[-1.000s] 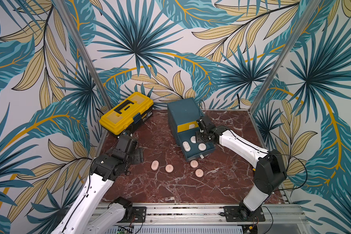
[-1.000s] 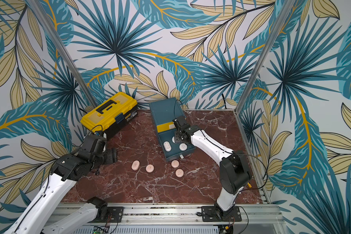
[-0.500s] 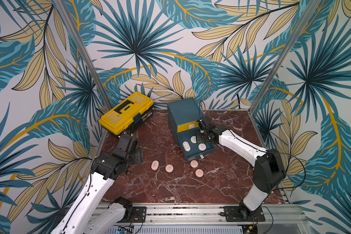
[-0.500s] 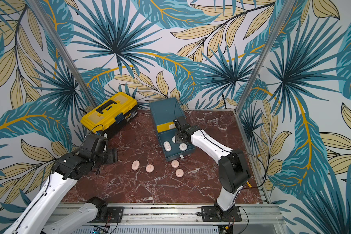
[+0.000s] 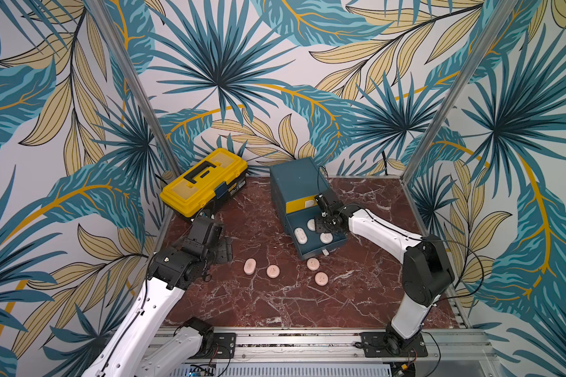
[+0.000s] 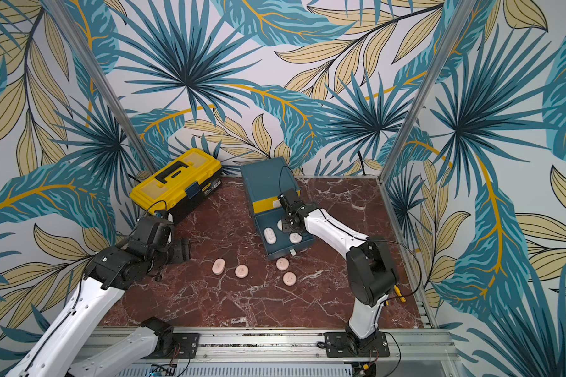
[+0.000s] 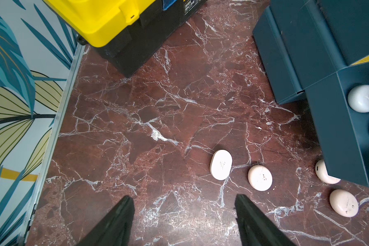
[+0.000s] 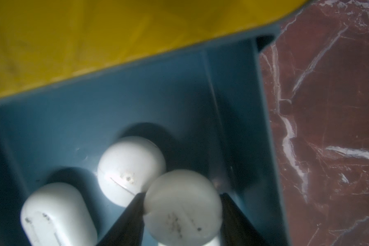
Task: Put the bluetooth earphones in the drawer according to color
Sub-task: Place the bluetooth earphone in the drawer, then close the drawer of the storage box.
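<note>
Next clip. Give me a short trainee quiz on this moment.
1. How many pink cases lie on the table?
2. True or false: the left gripper is holding a case.
3. What colour is the case that the right gripper holds over the open drawer? A pink, B white, C purple.
Key: 1. four; 2. false, it is open and empty; 3. B.

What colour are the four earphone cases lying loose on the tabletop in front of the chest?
All four cases are pale pink; both top views show it best.
</note>
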Robot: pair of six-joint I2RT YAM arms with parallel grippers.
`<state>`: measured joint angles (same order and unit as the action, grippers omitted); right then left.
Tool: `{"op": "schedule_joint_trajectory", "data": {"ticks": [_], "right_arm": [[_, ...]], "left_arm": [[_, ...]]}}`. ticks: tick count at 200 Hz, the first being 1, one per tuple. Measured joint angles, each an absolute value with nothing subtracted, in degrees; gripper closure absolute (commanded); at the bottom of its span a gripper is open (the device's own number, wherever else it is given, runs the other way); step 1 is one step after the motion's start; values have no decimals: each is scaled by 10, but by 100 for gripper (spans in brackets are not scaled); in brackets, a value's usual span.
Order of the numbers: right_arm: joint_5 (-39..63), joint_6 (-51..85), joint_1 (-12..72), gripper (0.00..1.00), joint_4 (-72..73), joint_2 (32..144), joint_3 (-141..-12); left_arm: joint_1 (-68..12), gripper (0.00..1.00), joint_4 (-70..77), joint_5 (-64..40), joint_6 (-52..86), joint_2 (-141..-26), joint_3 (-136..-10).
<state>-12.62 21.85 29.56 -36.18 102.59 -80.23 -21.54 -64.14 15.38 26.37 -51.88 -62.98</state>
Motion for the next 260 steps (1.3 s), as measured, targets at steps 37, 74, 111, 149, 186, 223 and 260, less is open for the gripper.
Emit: {"op": "schedule_joint_trajectory", "data": {"ticks": [37, 74, 111, 149, 186, 223, 260], "right_arm": [[-129, 220, 295, 36, -363, 1026, -802], [-131, 220, 292, 33, -364, 1026, -802], [-129, 220, 292, 32, -361, 1009, -798], [-108, 212, 292, 35, -336, 874, -761], [-80, 235, 294, 79, -288, 725, -697], [-41, 312, 310, 96, -242, 646, -556], [-22, 379, 345, 97, -218, 601, -455]], "left_arm": [[-215, 20, -641, 154, 264, -519, -629], [-215, 21, -641, 154, 264, -519, -627], [-215, 21, -641, 153, 263, -519, -627], [-215, 34, -635, 136, 253, -529, -628], [-248, 65, -616, 96, 224, -607, -701], [-299, 88, -545, 43, 180, -778, -916], [-300, 100, -489, -30, 159, -980, -1143]]}}
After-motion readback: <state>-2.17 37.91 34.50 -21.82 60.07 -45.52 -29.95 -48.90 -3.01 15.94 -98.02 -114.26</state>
